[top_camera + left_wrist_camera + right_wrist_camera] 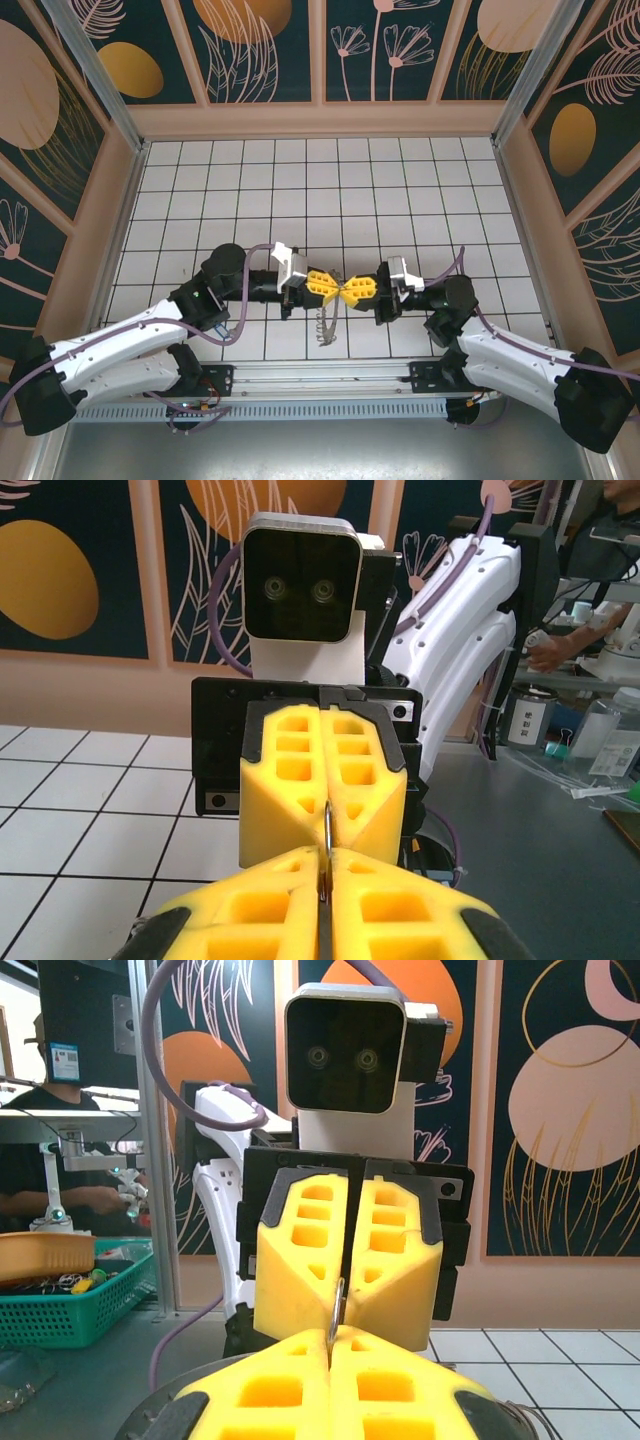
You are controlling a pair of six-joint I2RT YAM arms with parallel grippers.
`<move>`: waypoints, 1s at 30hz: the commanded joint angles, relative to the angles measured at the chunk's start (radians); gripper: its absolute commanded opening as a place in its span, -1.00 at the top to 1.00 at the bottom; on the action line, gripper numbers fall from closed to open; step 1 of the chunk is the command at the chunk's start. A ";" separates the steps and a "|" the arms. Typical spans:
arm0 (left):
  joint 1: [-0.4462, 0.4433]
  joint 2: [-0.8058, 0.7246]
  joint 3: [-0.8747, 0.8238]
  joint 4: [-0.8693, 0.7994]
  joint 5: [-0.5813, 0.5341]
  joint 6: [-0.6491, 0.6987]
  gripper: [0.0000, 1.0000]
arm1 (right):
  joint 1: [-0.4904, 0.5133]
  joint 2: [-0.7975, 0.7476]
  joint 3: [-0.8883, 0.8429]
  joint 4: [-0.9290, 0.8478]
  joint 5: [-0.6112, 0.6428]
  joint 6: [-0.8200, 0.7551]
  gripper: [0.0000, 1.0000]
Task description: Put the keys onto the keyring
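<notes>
Left gripper, bottom centre of left wrist view, is pressed together on a thin metal edge, prob. the keyring seen edge-on. Right gripper meets it tip to tip at frame centre, likewise clamped on that edge. Top view: rest of ring dangles just below the joined tips. Likely pinched from both sides to keep it steady & upright for threading.

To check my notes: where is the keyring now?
Top view: the keyring hangs at front centre, pinched where the left end effector and right end effector meet.
</notes>
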 commanded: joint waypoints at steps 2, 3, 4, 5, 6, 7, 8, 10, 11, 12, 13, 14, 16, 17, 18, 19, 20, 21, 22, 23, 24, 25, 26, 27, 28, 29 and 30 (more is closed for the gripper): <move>0.001 0.025 -0.005 0.062 -0.022 -0.009 0.98 | 0.009 0.006 0.007 0.105 -0.033 0.023 1.00; 0.000 0.023 -0.005 0.065 -0.023 -0.009 1.00 | 0.009 0.006 0.005 0.102 -0.034 0.024 1.00; 0.000 0.018 -0.007 0.065 -0.027 -0.010 1.00 | 0.007 0.002 0.005 0.093 -0.029 0.025 1.00; 0.001 0.011 -0.011 0.065 -0.035 -0.012 1.00 | 0.006 -0.004 0.007 0.073 -0.025 0.020 1.00; 0.001 0.000 -0.014 0.057 -0.051 -0.010 1.00 | 0.006 -0.016 0.011 0.037 -0.019 0.009 0.94; 0.001 -0.012 -0.013 0.034 -0.080 -0.004 1.00 | 0.004 -0.032 0.021 -0.025 -0.006 -0.014 0.77; 0.000 -0.024 -0.012 0.008 -0.108 0.002 1.00 | 0.004 -0.048 0.032 -0.088 0.008 -0.039 0.56; 0.000 -0.045 -0.002 -0.058 -0.196 0.009 1.00 | 0.005 -0.083 0.063 -0.246 0.054 -0.094 0.19; 0.000 -0.053 0.002 -0.087 -0.233 0.011 1.00 | 0.003 -0.097 0.075 -0.313 0.079 -0.119 0.11; 0.002 -0.062 0.005 -0.115 -0.281 0.009 1.00 | 0.004 -0.112 0.089 -0.384 0.106 -0.144 0.02; 0.000 -0.068 0.008 -0.141 -0.326 0.003 1.00 | 0.003 -0.121 0.098 -0.444 0.138 -0.162 -0.06; 0.002 -0.073 0.012 -0.170 -0.383 -0.002 1.00 | 0.003 -0.130 0.112 -0.505 0.169 -0.179 -0.13; 0.002 -0.086 0.014 -0.214 -0.487 -0.023 1.00 | -0.006 -0.132 0.130 -0.594 0.227 -0.188 -0.22; 0.003 -0.093 0.015 -0.235 -0.547 -0.035 1.00 | -0.018 -0.125 0.135 -0.626 0.235 -0.185 -0.24; 0.005 -0.095 0.018 -0.261 -0.605 -0.048 1.00 | -0.030 -0.111 0.138 -0.648 0.251 -0.176 -0.25; 0.009 -0.094 0.022 -0.288 -0.656 -0.057 1.00 | -0.039 -0.096 0.141 -0.664 0.262 -0.167 -0.26; 0.017 -0.092 0.027 -0.313 -0.724 -0.077 1.00 | -0.048 -0.076 0.147 -0.683 0.268 -0.163 -0.27; 0.035 -0.093 0.025 -0.329 -0.764 -0.099 1.00 | -0.049 -0.052 0.155 -0.705 0.287 -0.163 -0.27; 0.064 -0.099 0.018 -0.335 -0.782 -0.117 1.00 | -0.050 -0.032 0.163 -0.722 0.299 -0.166 -0.27; 0.101 -0.106 0.005 -0.337 -0.795 -0.145 1.00 | -0.050 -0.010 0.169 -0.730 0.306 -0.170 -0.28; 0.142 -0.117 -0.009 -0.336 -0.798 -0.168 1.00 | -0.050 0.014 0.175 -0.735 0.312 -0.174 -0.27; 0.171 -0.125 -0.021 -0.331 -0.800 -0.183 1.00 | -0.049 0.038 0.181 -0.737 0.315 -0.175 -0.27; 0.199 -0.133 -0.031 -0.323 -0.804 -0.194 1.00 | -0.049 0.067 0.192 -0.741 0.315 -0.180 -0.27; 0.225 -0.137 -0.037 -0.317 -0.802 -0.201 1.00 | -0.045 0.103 0.205 -0.745 0.312 -0.182 -0.26; 0.246 -0.135 -0.037 -0.316 -0.801 -0.205 1.00 | -0.040 0.132 0.215 -0.744 0.312 -0.185 -0.25; 0.270 -0.130 -0.036 -0.319 -0.796 -0.209 1.00 | -0.032 0.171 0.228 -0.741 0.312 -0.186 -0.25; 0.297 -0.122 -0.033 -0.319 -0.785 -0.215 1.00 | -0.019 0.208 0.243 -0.741 0.313 -0.191 -0.25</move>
